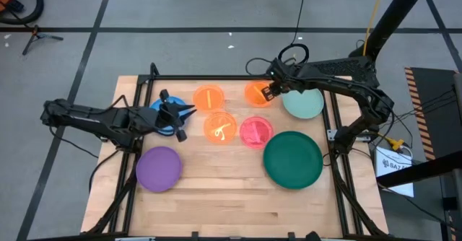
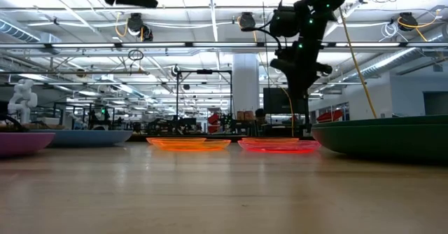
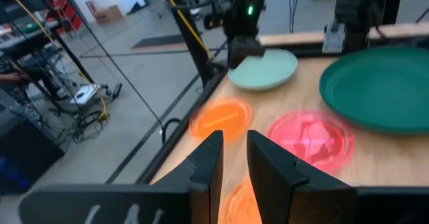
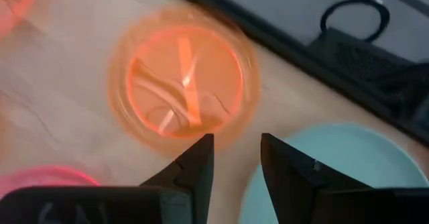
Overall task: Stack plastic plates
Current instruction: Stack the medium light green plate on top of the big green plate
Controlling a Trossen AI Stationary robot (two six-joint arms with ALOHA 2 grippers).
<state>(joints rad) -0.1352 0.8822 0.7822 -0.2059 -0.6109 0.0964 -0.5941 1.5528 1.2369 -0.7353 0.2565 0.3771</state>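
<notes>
Right now my right claw [image 4: 234, 160] hangs with its fingers parted and nothing between them, above the seam where the small orange plate [image 4: 184, 83] ahead of it nearly meets the pale mint plate [image 4: 328, 177] beside it. My left claw [image 3: 233, 163] waits on the far side of the table with a narrow gap between its fingers, also holding nothing, over the blue plate [image 1: 162, 120].

These plates look light, thin and stiff, with glossy surfaces that I judge will slip under a flat press. The translucent orange one lies flat on the wood, so I would take it by the raised rim, one finger over the lip and one beneath, at the edge nearest my fingertips. Pinching hard may flex or skid it.

From above I can count the spread: two more orange plates [image 1: 209, 97] and [image 1: 220, 127] beyond my target, the pink plate [image 1: 255, 131] close in front of my claw, the dark green plate [image 1: 292, 159] farther to the front, and the purple plate [image 1: 159, 168] near the left arm. My own wrist camera gives only part of that, and the rim gap I must aim for. The table-level camera adds what neither shows: how shallow the orange plate [image 2: 187, 143] and pink plate [image 2: 278, 146] sit, with little lip to catch.
</notes>
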